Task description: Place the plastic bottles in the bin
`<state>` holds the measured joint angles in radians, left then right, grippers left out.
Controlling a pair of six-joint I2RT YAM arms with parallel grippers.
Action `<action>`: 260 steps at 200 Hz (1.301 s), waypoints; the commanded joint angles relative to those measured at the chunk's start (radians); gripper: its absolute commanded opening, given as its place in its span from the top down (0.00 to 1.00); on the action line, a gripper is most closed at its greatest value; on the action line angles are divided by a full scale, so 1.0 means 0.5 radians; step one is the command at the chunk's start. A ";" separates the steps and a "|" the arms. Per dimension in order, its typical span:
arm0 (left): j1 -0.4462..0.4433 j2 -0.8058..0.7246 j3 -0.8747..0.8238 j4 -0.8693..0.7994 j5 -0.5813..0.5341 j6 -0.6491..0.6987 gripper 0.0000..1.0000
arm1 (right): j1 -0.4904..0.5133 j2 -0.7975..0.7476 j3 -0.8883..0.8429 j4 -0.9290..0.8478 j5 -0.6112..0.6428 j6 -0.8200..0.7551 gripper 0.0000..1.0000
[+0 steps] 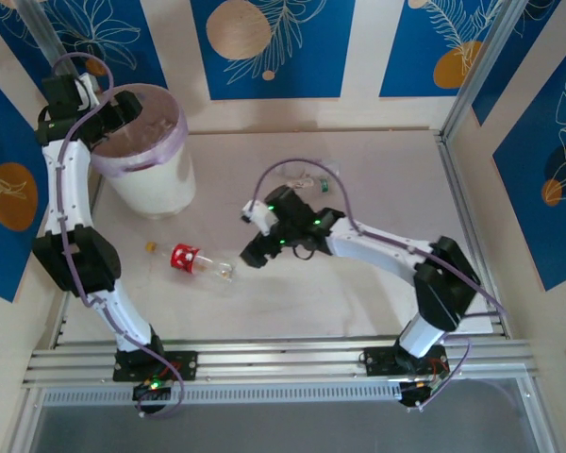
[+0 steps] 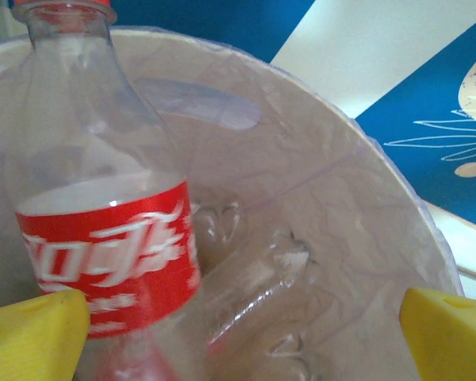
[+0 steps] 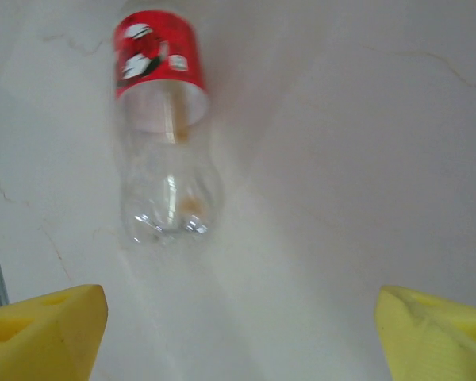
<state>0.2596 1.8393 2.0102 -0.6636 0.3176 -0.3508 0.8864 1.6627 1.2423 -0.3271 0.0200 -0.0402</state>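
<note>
Left gripper (image 2: 242, 325): hangs over the bin (image 1: 156, 179) at the far left corner of the table (image 1: 358, 302), fingers spread wide, pinches nothing. Upright bottle (image 2: 111, 254), red label and red cap, stands neck-up inside the bin, close by 1 finger and well apart from the other; contact not readable. Reads as a drop in hand, placed over the purple liner so as to land inside and not on the rim. Below it, clear bottles (image 2: 254, 290) lying at the bottom; count not readable.

Right gripper (image 3: 242, 325): points down at the table left of centre, fingers spread, nothing between them. Lying bottle (image 3: 163, 119) on its side just ahead, base toward the fingers, red label farther off. Sits to 1 side of the gap, so probably needs a sideways correction before closing. Judged the next pick.

2 far bottles, clear, 1 with a green bit, lie near the middle of the far edge, close beyond the right gripper. 3 left on the table.

Surface: pale, smooth, faintly veined like stone; probably lets a round bottle roll if nudged. Aluminium rails (image 1: 283, 363) along the near edge, carrying both arm bases. Walls (image 1: 274, 47): blue panels with leaf outlines and orange discs, cream strips between.
</note>
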 commanded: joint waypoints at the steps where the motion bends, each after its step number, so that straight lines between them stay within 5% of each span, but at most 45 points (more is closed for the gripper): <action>1: 0.010 -0.305 -0.162 -0.009 -0.033 0.087 0.00 | 0.113 0.215 0.185 -0.025 0.026 -0.250 0.11; 48: 0.009 -0.863 -0.773 0.118 0.014 0.057 0.00 | 0.264 0.694 0.566 -0.036 0.056 -0.365 0.11; 129: 0.005 -1.459 -1.340 0.122 0.148 -0.093 0.00 | 0.276 1.053 0.697 -0.060 0.017 -0.302 0.16; 202: -0.025 -1.567 -1.669 0.271 0.321 -0.292 0.00 | 0.263 0.942 0.644 -0.076 -0.003 -0.340 0.39; 260: -0.174 -1.605 -1.507 0.187 0.060 -0.249 0.00 | 0.142 0.567 0.356 -0.076 -0.074 -0.214 0.45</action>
<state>0.2153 1.0668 1.2026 -0.5694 0.4026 -0.4770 1.0004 2.0899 1.4910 -0.3637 0.0277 -0.1925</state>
